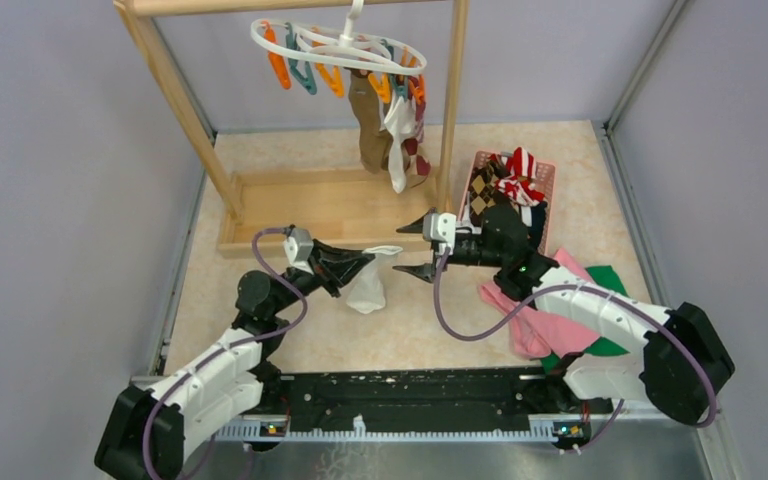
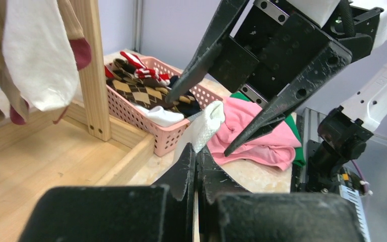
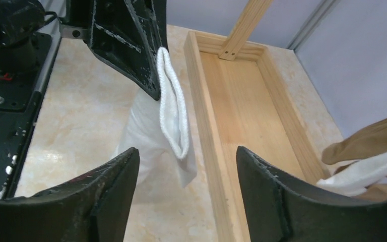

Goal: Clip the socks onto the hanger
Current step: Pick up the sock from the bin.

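My left gripper [image 1: 388, 252] [image 2: 196, 148] is shut on the cuff of a white sock [image 1: 368, 288] [image 2: 207, 121] [image 3: 170, 108], which hangs limp above the floor. Facing it, my right gripper [image 1: 415, 248] [image 3: 187, 151] stands open, jaws wide apart, with the sock's cuff just ahead of the gap and untouched. The white oval hanger [image 1: 335, 42] with orange and teal clips hangs from the wooden rack's top bar. An olive-brown sock [image 1: 370, 130], a white sock [image 1: 398, 155] and a maroon-toed sock [image 1: 415, 150] hang from it.
A pink basket [image 1: 546, 180] at the right holds argyle and red-striped socks [image 1: 505, 185]. A pink cloth [image 1: 530, 320] and a green cloth [image 1: 610, 280] lie under my right arm. The rack's wooden base tray [image 1: 310, 205] and upright post [image 1: 450, 110] stand just behind both grippers.
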